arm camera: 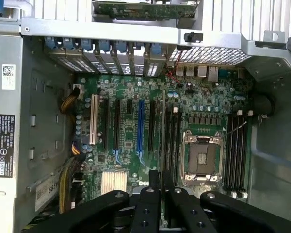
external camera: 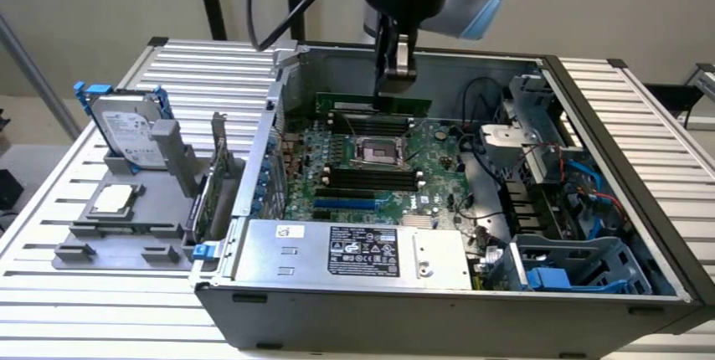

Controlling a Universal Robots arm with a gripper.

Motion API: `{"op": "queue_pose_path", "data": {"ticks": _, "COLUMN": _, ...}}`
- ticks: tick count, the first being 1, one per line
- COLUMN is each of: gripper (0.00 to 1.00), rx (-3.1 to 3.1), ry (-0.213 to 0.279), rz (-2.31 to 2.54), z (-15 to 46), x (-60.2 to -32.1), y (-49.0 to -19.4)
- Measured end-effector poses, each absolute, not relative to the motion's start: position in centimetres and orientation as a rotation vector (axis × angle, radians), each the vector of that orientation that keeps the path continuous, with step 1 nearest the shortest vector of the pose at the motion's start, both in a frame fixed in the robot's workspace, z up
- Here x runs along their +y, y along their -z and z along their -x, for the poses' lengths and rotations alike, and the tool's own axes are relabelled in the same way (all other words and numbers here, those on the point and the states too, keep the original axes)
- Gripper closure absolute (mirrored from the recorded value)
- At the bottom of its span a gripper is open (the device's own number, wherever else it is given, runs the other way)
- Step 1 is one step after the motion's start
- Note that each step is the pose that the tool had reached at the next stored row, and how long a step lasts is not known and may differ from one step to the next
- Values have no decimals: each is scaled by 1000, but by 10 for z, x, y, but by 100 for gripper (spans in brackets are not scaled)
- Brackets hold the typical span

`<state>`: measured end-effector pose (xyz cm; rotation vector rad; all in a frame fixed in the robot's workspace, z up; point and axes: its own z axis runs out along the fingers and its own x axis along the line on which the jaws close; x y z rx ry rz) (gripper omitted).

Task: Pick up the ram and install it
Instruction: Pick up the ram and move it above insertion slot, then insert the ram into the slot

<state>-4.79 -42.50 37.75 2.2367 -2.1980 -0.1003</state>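
My gripper (external camera: 394, 84) hangs inside the open computer case, above the far end of the motherboard (external camera: 335, 197). It is shut on the ram (external camera: 352, 105), a long thin green strip held level just over the board, beyond the processor socket (external camera: 377, 151). In the wrist view the gripper (arm camera: 161, 187) has its two black fingers (arm camera: 148, 204) pressed together on the ram (arm camera: 162, 131), which is seen edge-on as a thin line. That line runs along the black slots (arm camera: 173, 141) beside the socket (arm camera: 202, 158). Another set of slots (arm camera: 236, 145) lies on the socket's other side.
A grey fixture (external camera: 84, 243) on the exterior view's left holds a hard drive (external camera: 126, 130), a square silver processor chip (external camera: 115, 199) and an upright expansion card (external camera: 213, 188). The power supply (external camera: 357, 251), cables (external camera: 491, 209) and drive cage (external camera: 575, 264) crowd the case.
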Motion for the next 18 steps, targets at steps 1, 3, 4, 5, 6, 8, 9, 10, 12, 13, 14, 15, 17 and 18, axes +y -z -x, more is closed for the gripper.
{"op": "queue_pose_path", "data": {"ticks": 1, "gripper": 86, "rx": -2202, "ry": 100, "rz": -2234, "z": 47, "x": -425, "y": -376}}
{"op": "queue_pose_path", "data": {"ticks": 3, "gripper": 86, "rx": -2211, "ry": 98, "rz": -2227, "z": 46, "x": -425, "y": -374}}
{"op": "queue_pose_path", "data": {"ticks": 4, "gripper": 86, "rx": -2216, "ry": 97, "rz": -2224, "z": 46, "x": -425, "y": -373}}
{"op": "queue_pose_path", "data": {"ticks": 5, "gripper": 86, "rx": -2217, "ry": 95, "rz": -2223, "z": 46, "x": -425, "y": -373}}
{"op": "queue_pose_path", "data": {"ticks": 6, "gripper": 86, "rx": -2217, "ry": 95, "rz": -2223, "z": 46, "x": -425, "y": -373}}
{"op": "queue_pose_path", "data": {"ticks": 8, "gripper": 86, "rx": -2218, "ry": 95, "rz": -2223, "z": 46, "x": -425, "y": -373}}
{"op": "queue_pose_path", "data": {"ticks": 9, "gripper": 86, "rx": -2218, "ry": 95, "rz": -2223, "z": 46, "x": -425, "y": -373}}
{"op": "queue_pose_path", "data": {"ticks": 10, "gripper": 86, "rx": -2218, "ry": 95, "rz": -2223, "z": 46, "x": -425, "y": -373}}
{"op": "queue_pose_path", "data": {"ticks": 12, "gripper": 86, "rx": -2218, "ry": 95, "rz": -2223, "z": 46, "x": -425, "y": -373}}
{"op": "queue_pose_path", "data": {"ticks": 13, "gripper": 86, "rx": -2218, "ry": 95, "rz": -2223, "z": 46, "x": -425, "y": -373}}
{"op": "queue_pose_path", "data": {"ticks": 14, "gripper": 86, "rx": -2218, "ry": 95, "rz": -2223, "z": 46, "x": -425, "y": -373}}
{"op": "queue_pose_path", "data": {"ticks": 15, "gripper": 86, "rx": -2218, "ry": 95, "rz": -2223, "z": 46, "x": -425, "y": -373}}
{"op": "queue_pose_path", "data": {"ticks": 17, "gripper": 86, "rx": -2218, "ry": 95, "rz": -2223, "z": 46, "x": -425, "y": -373}}
{"op": "queue_pose_path", "data": {"ticks": 18, "gripper": 86, "rx": -2218, "ry": 95, "rz": -2223, "z": 46, "x": -425, "y": -373}}
